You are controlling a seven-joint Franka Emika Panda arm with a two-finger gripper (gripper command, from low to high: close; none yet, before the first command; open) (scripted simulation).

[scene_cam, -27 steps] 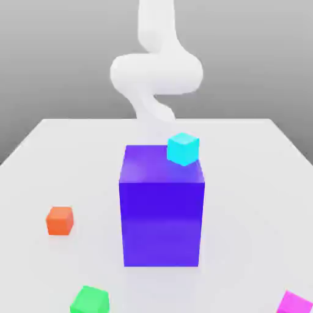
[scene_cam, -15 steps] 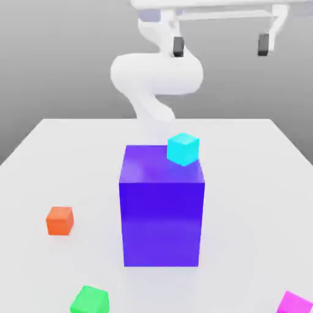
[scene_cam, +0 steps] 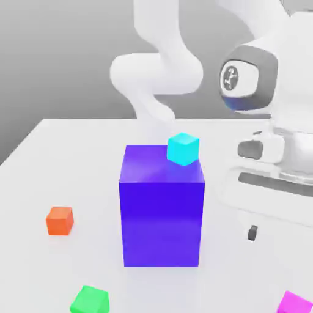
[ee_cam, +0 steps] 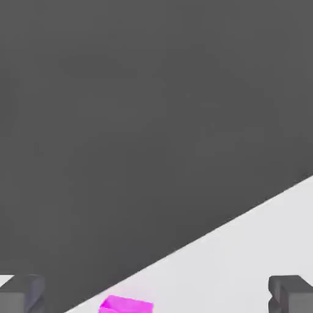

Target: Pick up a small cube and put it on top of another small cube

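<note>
The pink cube [scene_cam: 296,303] lies untouched at the desk [scene_cam: 73,153] front edge, on the exterior view's right, well apart from the big blue block [scene_cam: 162,208]. Since approx. half a sec ago the arm has dropped low beside the block; end effector [ee_cam: 156,293] fingers are spread wide, nothing held. Approach is judged begun; grasp not yet made.

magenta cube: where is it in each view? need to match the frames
Exterior view: magenta cube at the bottom right corner of the picture, on the table, cut by the edge.
Hand view: magenta cube between the open gripper's fingertips, further off.
Shared landmark: the white table.
</note>
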